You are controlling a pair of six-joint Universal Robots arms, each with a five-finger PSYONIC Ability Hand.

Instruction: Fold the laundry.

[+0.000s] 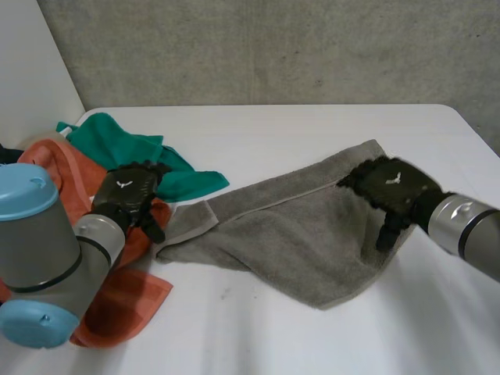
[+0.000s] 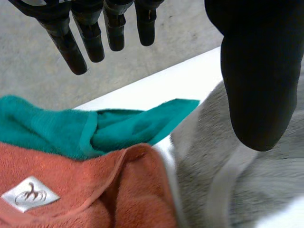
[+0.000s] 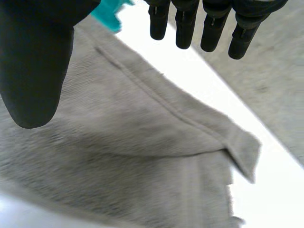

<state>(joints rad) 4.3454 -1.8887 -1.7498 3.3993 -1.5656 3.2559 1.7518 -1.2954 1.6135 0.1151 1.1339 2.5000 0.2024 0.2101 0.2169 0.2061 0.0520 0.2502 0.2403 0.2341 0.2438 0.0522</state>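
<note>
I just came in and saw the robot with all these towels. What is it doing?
The robot is working on laundry at a white table. A grey towel lies loosely spread in the middle, not yet neatly folded. The right hand is over that towel's right end. The left hand is over an orange towel, beside the grey towel's left end. Both hands are open and hold nothing. A green towel lies bunched behind the orange one.

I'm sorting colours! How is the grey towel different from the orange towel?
The grey towel lies spread out across the table; the orange towel is bunched at its left side. The grey towel lies under the open right hand; the orange towel lies by the open left hand. Both are fluffy towels with stitched hems.
</note>
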